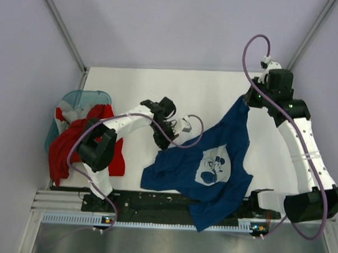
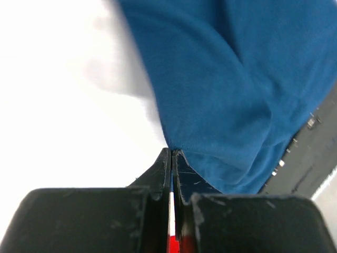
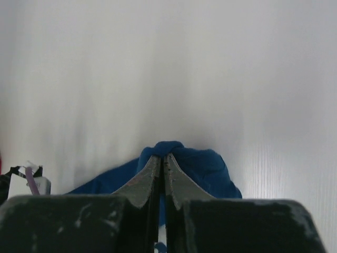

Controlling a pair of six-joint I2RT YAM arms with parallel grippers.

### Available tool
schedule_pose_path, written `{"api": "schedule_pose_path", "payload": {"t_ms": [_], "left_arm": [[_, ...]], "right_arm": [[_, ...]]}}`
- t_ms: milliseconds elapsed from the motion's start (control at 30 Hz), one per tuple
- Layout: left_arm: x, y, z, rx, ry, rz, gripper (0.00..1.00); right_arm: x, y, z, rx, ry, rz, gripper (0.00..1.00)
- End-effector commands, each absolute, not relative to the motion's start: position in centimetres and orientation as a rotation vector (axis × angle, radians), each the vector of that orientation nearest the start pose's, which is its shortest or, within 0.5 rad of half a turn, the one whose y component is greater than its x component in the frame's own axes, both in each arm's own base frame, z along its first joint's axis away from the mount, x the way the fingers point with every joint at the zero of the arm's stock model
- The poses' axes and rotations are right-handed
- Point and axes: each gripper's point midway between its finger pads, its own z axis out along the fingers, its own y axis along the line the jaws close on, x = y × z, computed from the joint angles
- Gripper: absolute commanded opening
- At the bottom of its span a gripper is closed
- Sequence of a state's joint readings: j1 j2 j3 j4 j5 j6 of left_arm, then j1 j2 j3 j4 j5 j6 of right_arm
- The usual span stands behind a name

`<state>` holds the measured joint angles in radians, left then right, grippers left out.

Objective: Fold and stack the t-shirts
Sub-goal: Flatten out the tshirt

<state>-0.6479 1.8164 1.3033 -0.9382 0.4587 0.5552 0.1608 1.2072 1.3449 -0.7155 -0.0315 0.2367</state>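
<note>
A navy-blue t-shirt [image 1: 178, 172] with a white printed graphic lies crumpled on the white table, its near hem hanging over the front rail. Its far corner is lifted by my right gripper [image 1: 247, 101], which is shut on a bunched fold of the blue cloth [image 3: 210, 168] at its tips [image 3: 162, 155]. My left gripper [image 1: 159, 142] is at the shirt's left edge. Its jaws [image 2: 172, 152] are pressed together with the blue hem [image 2: 221, 79] pinched at the tips. A red t-shirt [image 1: 67, 144] drapes out of the basket at the left, with a pale patch of cloth [image 1: 61, 115] beside it.
A translucent teal basket [image 1: 83, 96] stands at the table's left edge under the red shirt. A black rail [image 1: 154, 201] runs along the near edge. Purple cables [image 1: 185, 141] loop from both arms. Grey walls enclose the far side and both flanks.
</note>
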Motion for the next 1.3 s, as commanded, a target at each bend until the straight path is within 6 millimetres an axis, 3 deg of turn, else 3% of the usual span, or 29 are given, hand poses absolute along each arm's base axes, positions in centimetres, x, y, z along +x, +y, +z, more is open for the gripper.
{"api": "schedule_pose_path", "payload": {"t_ms": [0, 33, 100, 133, 233, 333, 433, 533, 600, 700, 733, 800, 833, 867, 900, 967, 1033, 1167, 1267], "left_arm": [[33.2, -22.2, 15.0, 1.286, 2.309, -0.397, 0.0], [35.7, -21.2, 17.4, 1.21, 2.272, -0.315, 0.0], [39.8, -19.2, 22.6, 1.063, 2.179, -0.139, 0.0], [42.1, -17.4, 25.8, 0.964, 2.114, -0.013, 0.0], [44.8, -13.8, 34.8, 0.772, 1.901, 0.204, 0.0], [44.4, -11.4, 41.2, 0.683, 1.72, 0.337, 0.0], [42.9, -9.8, 43.5, 0.657, 1.625, 0.416, 0.0], [41.6, -9.0, 41.4, 0.698, 1.619, 0.458, 0.0], [40.3, -9.6, 37.7, 0.817, 1.69, 0.408, 0.0], [37.0, -11.7, 28.6, 1.123, 1.836, 0.235, 0.0], [34.5, -13.5, 24.8, 1.311, 1.856, 0.074, 0.0], [28.3, -14.6, 18.2, 1.622, 1.93, -0.157, 0.0], [25.7, -14.6, 15.5, 1.743, 1.957, -0.238, 0.13], [23.8, -14.4, 13.7, 1.814, 1.989, -0.28, 0.29], [22.3, -14.1, 12.0, 1.874, 2.023, -0.292, 0.38], [21.9, -13.4, 10.4, 1.883, 2.078, -0.229, 0.43], [23.6, -13.0, 10.3, 1.77, 2.113, -0.143, 0.44], [26.4, -12.9, 10.9, 1.611, 2.138, -0.034, 0.41], [27.7, -12.8, 9.9, 1.571, 2.167, 0.02, 0.4]], "right_arm": [[39.4, 8.4, 37.6, 0.039, 1.912, 0.397, 0.0], [40.3, 8.5, 40.9, 0.026, 1.841, 0.414, 0.0], [41.7, 9.4, 45.7, -0.01, 1.745, 0.462, 0.0], [42.2, 9.8, 48.5, -0.033, 1.683, 0.484, 0.0], [41.8, 10.5, 55.4, -0.074, 1.527, 0.535, 0.0], [40.3, 10.2, 57.9, -0.091, 1.461, 0.522, 0.0], [39.6, 9.5, 54.8, -0.09, 1.529, 0.466, 0.0], [38.7, 9.0, 48.4, -0.092, 1.668, 0.43, 0.0], [37.8, 8.6, 43.2, -0.066, 1.774, 0.42, 0.0], [36.0, 8.6, 34.9, -0.011, 1.93, 0.444, 0.0], [35.4, 8.8, 32.0, 0.01, 1.987, 0.462, 0.0], [34.6, 9.3, 27.1, 0.06, 2.087, 0.513, 0.0], [33.9, 9.9, 23.7, 0.064, 2.161, 0.554, 0.0], [33.5, 10.4, 21.9, 0.07, 2.204, 0.59, 0.0], [33.1, 10.5, 19.9, 0.083, 2.253, 0.604, 0.0], [32.5, 10.4, 17.1, 0.108, 2.328, 0.597, 0.0], [32.4, 9.9, 15.5, 0.133, 2.362, 0.564, 0.0], [32.8, 9.1, 15.0, 0.158, 2.366, 0.505, 0.0], [33.1, 8.6, 15.5, 0.165, 2.347, 0.465, 0.0]]}}
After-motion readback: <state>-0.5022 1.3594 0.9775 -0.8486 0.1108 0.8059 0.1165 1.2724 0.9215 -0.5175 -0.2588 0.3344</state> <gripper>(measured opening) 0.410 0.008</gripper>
